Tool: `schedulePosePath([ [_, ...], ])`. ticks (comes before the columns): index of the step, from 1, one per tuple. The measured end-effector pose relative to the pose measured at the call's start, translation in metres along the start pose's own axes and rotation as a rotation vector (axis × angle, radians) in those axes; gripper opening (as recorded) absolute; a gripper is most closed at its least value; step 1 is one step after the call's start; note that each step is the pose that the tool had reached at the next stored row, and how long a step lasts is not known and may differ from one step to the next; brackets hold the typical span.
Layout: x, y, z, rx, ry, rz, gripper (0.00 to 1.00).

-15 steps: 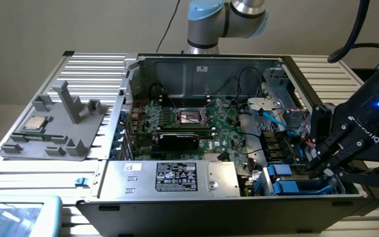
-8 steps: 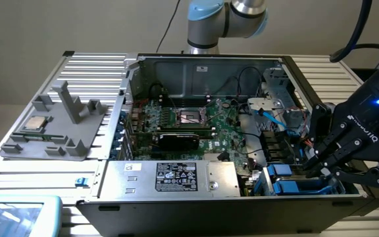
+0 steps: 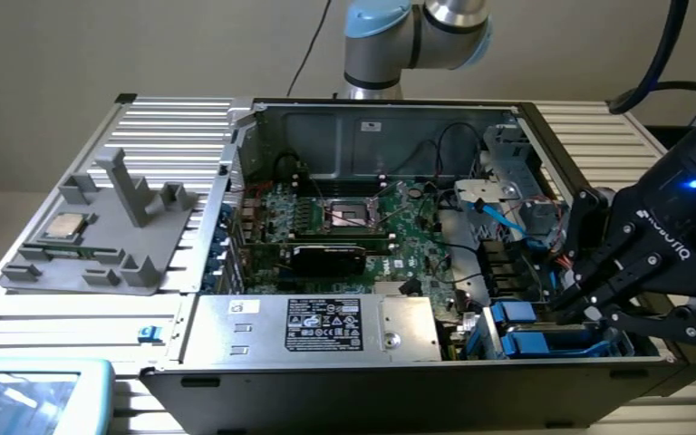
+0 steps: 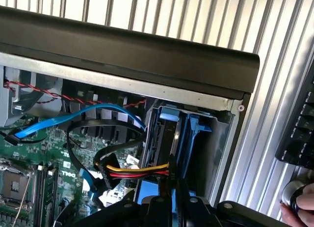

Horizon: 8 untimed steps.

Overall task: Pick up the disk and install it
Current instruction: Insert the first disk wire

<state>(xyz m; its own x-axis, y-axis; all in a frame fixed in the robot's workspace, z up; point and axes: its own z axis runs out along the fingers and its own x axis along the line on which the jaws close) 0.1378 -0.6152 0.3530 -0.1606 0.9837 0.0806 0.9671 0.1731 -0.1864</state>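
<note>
Over a slatted metal counter (image 3: 167,118), inside an open computer case (image 3: 372,385) laid flat for top access. Down there with the claw (image 3: 569,310) pinched narrow, apparently on the disk (image 4: 169,115), stood on edge in the corner drive bay (image 4: 212,138) to match its slot.

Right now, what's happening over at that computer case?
The arm's gripper is down in the open computer case, at the drive bay on the exterior view's right. It is shut, right at the disk, whose blue carrier frame stands upright in the bay. Whether it actually grips the disk cannot be told.
</note>
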Motion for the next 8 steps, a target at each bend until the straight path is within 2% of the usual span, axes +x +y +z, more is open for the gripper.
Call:
schedulePosePath([
  [3,0.0000,0.0000,0.0000,0.0157,0.0078,0.025,0.16],
  [6,0.0001,-0.0009,0.0002,0.0146,0.0106,0.040,0.16],
  [8,0.0001,-0.0008,0.0001,0.0135,0.0158,0.065,0.16],
])
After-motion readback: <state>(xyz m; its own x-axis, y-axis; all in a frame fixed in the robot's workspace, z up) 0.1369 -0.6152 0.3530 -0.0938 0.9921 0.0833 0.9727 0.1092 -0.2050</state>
